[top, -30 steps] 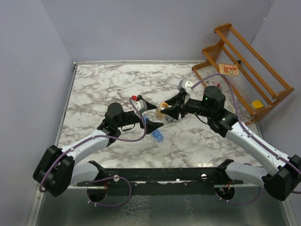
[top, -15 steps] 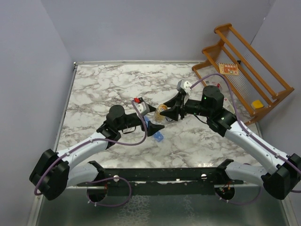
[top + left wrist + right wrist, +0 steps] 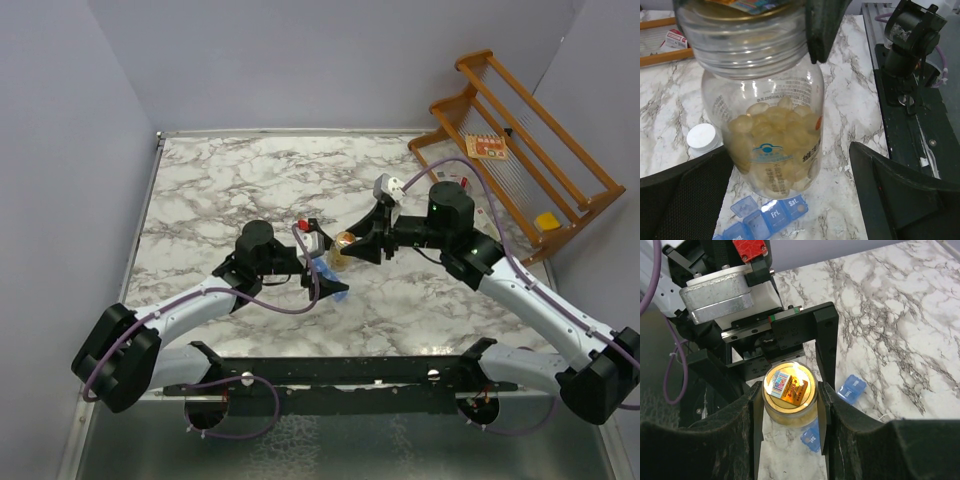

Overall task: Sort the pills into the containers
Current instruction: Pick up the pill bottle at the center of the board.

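Marbled white bench (image 3: 220, 190) seen from above, with both arms reaching inward from the near edge so that their tools meet near its middle. A slatted wooden rack (image 3: 530, 130) stands at the far right corner, well apart from the work. A white round cap (image 3: 702, 136) lies on the bench beside the bottle.

The right tool (image 3: 790, 397) pinches a clear plastic bottle of pale yellow capsules (image 3: 775, 140) by its threaded neck, one black finger (image 3: 742, 435) on each side. The bottle's mouth is covered by a gold seal. The left tool (image 3: 790, 192) is spread wide, its two fingers (image 3: 900, 200) on either side of the bottle's body.

The strip of translucent blue pill compartments (image 3: 767, 220) lies on the bench directly below the bottle, with the boxes lettered "Fri" and "Sat" showing. From the right wrist the bottle and fingers hide most of the strip. From above the left tool covers part of it.
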Robot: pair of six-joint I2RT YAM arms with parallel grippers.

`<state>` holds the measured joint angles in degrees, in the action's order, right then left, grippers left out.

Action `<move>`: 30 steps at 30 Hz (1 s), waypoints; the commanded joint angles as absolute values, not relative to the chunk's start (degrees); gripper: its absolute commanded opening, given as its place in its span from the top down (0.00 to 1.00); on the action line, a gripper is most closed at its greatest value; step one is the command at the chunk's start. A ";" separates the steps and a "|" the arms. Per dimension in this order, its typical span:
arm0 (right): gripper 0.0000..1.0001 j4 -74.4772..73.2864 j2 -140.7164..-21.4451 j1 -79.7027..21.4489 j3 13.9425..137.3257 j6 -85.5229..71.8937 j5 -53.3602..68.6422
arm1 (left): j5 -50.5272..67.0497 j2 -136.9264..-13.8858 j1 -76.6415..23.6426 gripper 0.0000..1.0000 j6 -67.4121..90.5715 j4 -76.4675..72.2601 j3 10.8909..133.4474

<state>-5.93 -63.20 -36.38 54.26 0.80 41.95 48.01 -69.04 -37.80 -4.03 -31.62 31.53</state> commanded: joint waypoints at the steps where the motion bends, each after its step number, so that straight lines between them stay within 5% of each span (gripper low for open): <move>1: 0.99 -6.42 -61.29 -36.30 55.43 1.45 44.45 | 50.59 -67.81 -37.27 0.01 -2.35 -37.36 32.92; 13: 0.99 -0.03 -58.69 -36.30 51.02 -0.45 40.40 | 49.97 -68.22 -37.29 0.13 7.97 -48.41 32.42; 30: 0.99 3.53 -59.55 -36.37 51.77 -1.68 40.69 | 52.86 -72.13 -37.35 0.14 12.83 -54.27 31.35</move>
<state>0.49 -59.99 -36.38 50.33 -0.89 41.41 50.43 -71.40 -37.50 11.29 -51.40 30.96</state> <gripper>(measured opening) 0.405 0.870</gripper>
